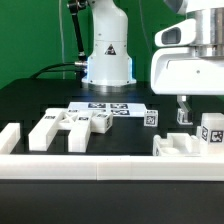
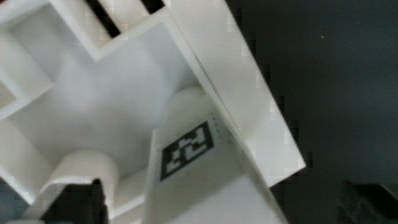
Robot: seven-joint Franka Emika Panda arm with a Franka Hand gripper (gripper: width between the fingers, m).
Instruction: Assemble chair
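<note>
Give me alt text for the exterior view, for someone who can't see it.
A white robot arm's hand hangs above a white chair part at the exterior view's right, on a black table. More tagged white chair pieces lie at the left, the marker board behind them, and a long white rail runs along the front.

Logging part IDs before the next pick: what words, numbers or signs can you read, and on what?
No readable words or numbers.
robot base: triangular sign, too blurred to read.
chair parts: black-and-white square tags, patterns only, no text.
marker board: same kind of tags.
</note>
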